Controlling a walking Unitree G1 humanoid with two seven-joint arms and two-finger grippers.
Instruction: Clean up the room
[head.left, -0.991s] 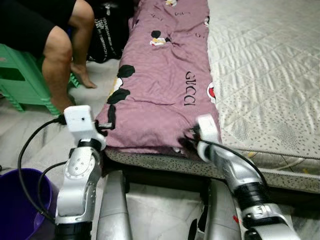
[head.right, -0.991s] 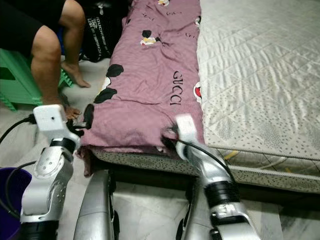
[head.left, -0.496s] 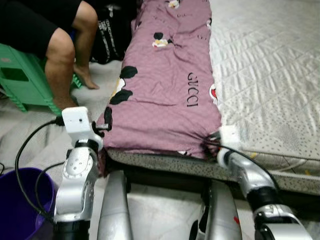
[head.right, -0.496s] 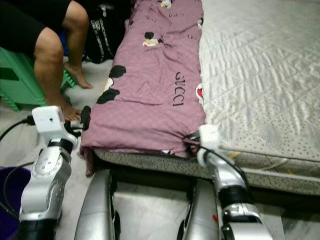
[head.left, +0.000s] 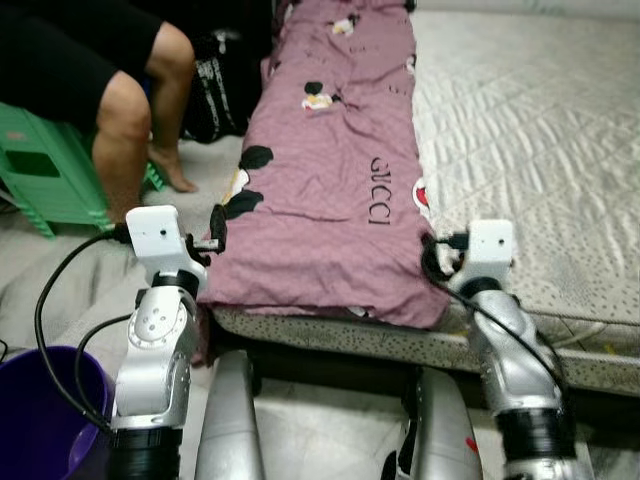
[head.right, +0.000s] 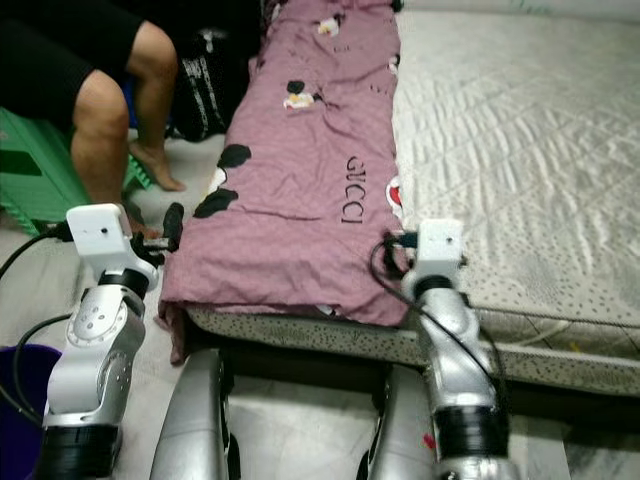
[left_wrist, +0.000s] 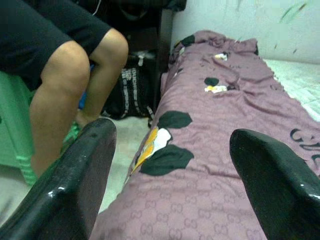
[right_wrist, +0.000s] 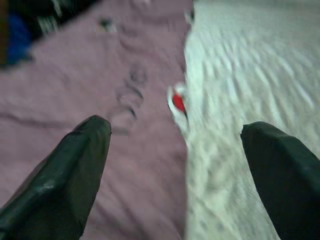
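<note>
The folded mauve quilt with cartoon print (head.left: 335, 190) lay along the left edge of the pale quilted mattress (head.left: 530, 150). Left gripper (left_wrist: 172, 175) and right gripper (right_wrist: 175, 170) hovered at its near corners, both spread and empty. Risk judged: uneven grasps could bunch the quilt or drag it floorward, towards the seated person's leg (head.left: 125, 140).

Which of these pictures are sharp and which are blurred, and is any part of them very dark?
Right wrist view: blurred, the purple quilt and white mattress smeared. Left wrist view: quilt fairly sharp, near black fingers soft, and dark behind the seated person. Both eye views: evenly lit and fairly sharp.
</note>
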